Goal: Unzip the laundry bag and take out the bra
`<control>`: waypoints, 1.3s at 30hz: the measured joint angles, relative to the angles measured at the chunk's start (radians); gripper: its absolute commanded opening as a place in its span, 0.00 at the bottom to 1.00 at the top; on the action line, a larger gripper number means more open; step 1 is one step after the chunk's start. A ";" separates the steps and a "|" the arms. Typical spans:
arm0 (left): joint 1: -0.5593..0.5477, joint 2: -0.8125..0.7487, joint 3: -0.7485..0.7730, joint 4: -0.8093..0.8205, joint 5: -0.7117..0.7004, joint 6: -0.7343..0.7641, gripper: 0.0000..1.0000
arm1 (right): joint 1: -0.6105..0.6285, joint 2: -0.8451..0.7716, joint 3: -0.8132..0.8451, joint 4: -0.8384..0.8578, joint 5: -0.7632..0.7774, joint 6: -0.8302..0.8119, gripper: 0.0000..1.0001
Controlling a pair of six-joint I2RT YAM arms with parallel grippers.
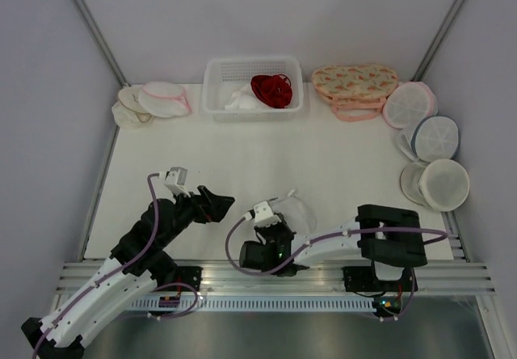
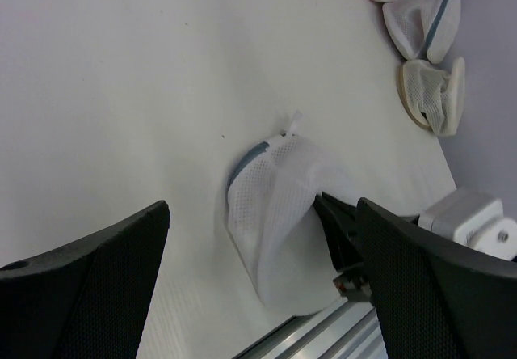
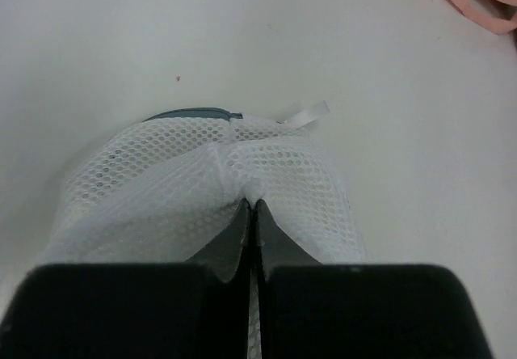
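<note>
The laundry bag (image 1: 294, 210) is a white mesh dome with a thin grey-blue zipper rim (image 3: 194, 115), lying near the table's front edge. It also shows in the left wrist view (image 2: 275, 213) and the right wrist view (image 3: 161, 189). My right gripper (image 3: 252, 205) is shut, pinching a fold of the mesh on the bag's near side, and it shows from above (image 1: 279, 218). A white pull tab (image 3: 307, 114) sticks out by the rim. My left gripper (image 1: 220, 205) is open and empty, just left of the bag and apart from it (image 2: 262, 213). The bra is hidden.
A white basket (image 1: 214, 92) at the back holds a red lacy garment (image 1: 271, 90) and white cloth. A flowered pink pouch (image 1: 354, 84) lies to its right. Round mesh bags lie along the right edge (image 1: 436, 137) and back left (image 1: 161, 98). A metal rail (image 1: 266, 274) borders the front.
</note>
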 measured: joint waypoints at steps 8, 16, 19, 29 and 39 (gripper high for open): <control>0.004 0.015 0.000 -0.036 -0.036 -0.021 1.00 | 0.201 0.099 0.099 -0.270 0.033 0.320 0.00; 0.004 0.102 0.001 -0.034 -0.007 -0.021 0.99 | 0.266 -0.232 0.015 -0.174 -0.133 0.215 0.00; 0.004 0.101 0.001 -0.028 -0.007 -0.021 1.00 | 0.270 -0.417 -0.029 -0.104 -0.196 0.127 0.00; 0.004 0.166 0.000 0.072 0.090 -0.022 1.00 | 0.106 -0.836 -0.159 0.124 -0.362 -0.166 0.00; 0.005 0.319 -0.132 0.548 0.513 -0.039 1.00 | -0.054 -1.025 -0.207 0.130 -0.651 -0.283 0.00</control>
